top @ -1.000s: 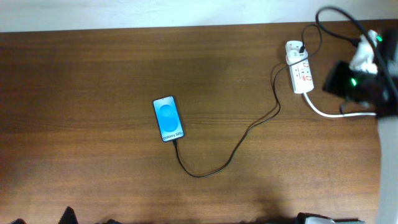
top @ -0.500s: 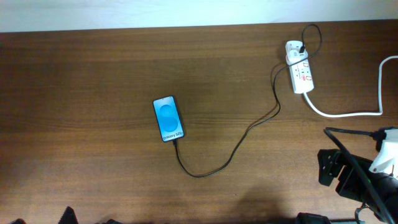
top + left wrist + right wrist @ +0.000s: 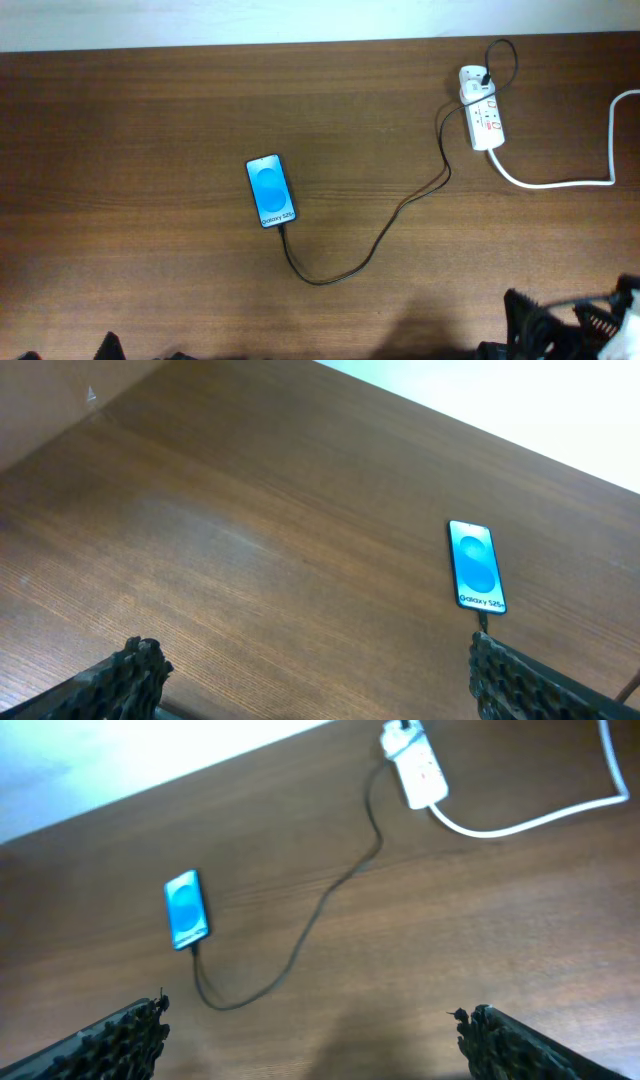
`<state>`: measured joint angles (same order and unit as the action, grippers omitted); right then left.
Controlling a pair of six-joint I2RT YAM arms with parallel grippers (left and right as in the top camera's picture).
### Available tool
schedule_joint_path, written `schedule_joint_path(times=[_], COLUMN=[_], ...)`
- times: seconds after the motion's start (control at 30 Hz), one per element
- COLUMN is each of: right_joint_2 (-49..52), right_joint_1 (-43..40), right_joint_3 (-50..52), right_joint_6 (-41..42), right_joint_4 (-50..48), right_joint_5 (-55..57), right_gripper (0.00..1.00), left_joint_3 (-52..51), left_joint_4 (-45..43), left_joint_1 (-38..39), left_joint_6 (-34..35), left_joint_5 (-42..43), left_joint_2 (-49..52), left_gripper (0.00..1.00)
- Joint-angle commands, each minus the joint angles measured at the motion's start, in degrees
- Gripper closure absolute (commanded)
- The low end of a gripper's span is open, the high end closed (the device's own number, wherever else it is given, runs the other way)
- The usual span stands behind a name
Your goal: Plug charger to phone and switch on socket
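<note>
Left gripper (image 3: 312, 652), right gripper (image 3: 313, 1012) both gaping, empty — charger (image 3: 380, 235) looks seated in phone (image 3: 271, 191); park at near edge, clear of it

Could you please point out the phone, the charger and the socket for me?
phone (image 3: 270, 190): overhead view, middle of the blue screen.
charger (image 3: 318, 283): overhead view, lowest bend of the black cable.
socket (image 3: 484, 118): overhead view, middle of the white strip.
</note>
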<state>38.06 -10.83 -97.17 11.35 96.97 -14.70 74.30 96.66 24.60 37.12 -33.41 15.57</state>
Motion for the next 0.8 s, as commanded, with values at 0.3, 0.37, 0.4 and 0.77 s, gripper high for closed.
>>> schedule_joint_path(times=[0.3, 0.37, 0.4, 0.77], right_joint_2=[-8.72, -8.72, -8.72, -9.79], right_joint_1=[0.31, 0.31, 0.31, 0.37], right_joint_3=[1.27, 1.27, 1.27, 19.34], right_joint_6=[-0.59, -0.44, -0.44, -4.28], right_joint_4=[0.33, 0.33, 0.33, -7.37], right_joint_5=[1.20, 0.98, 1.01, -0.35], right_gripper=[0.02, 0.02, 0.02, 0.02], left_joint_3=[0.00, 0.00, 0.00, 0.00], left_joint_4=[0.02, 0.04, 0.02, 0.04], left_joint_1=[-0.17, -0.17, -0.17, -0.17], left_joint_6=[-0.70, -0.70, -0.70, -0.70], left_joint_5=[-0.24, -0.24, -0.24, -0.24], left_joint_2=[0.15, 0.15, 0.15, 0.15], left_gripper=[0.00, 0.01, 0.00, 0.01])
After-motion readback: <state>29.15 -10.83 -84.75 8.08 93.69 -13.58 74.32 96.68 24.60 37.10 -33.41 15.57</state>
